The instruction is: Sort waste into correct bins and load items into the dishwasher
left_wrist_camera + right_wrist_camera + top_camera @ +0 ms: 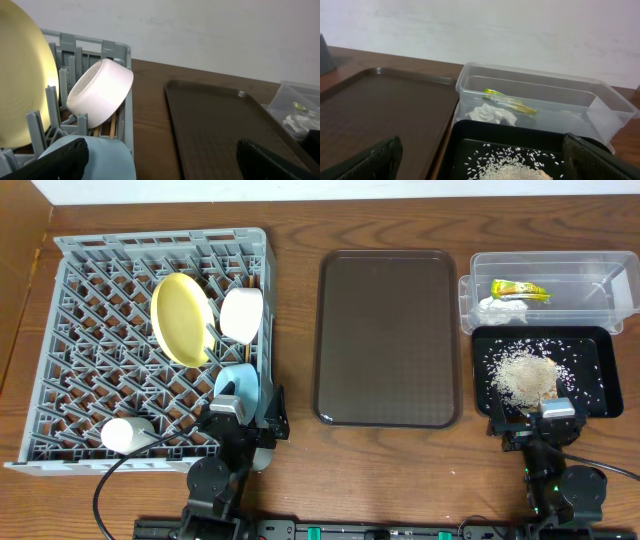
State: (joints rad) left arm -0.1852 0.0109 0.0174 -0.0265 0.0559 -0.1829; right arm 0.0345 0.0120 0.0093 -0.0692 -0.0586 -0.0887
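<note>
The grey dishwasher rack point(160, 242) holds the pale-yellow plate point(182, 318) on edge, the white bowl point(241, 313), the light-blue bowl point(238, 385) and the white cup point(126, 434). The left wrist view shows the plate point(20, 85), the white bowl point(100, 92), the blue bowl point(110, 160) and the chopsticks point(117, 125) under the white bowl. My left gripper point(248, 420) point(162, 157) is open at the rack's near right corner, holding nothing. The clear tub point(540, 258) holds the wrapper point(519, 290) and tissue point(502, 310). Rice scraps point(525, 375) lie in the black tray point(545, 332). My right gripper point(540, 420) point(485, 157) stands open at that tray's near edge.
A large dark-brown serving tray point(388, 337) lies between the rack and the bins, with nothing on it. A white wall runs behind the table. Both arm bases sit at the table's front edge.
</note>
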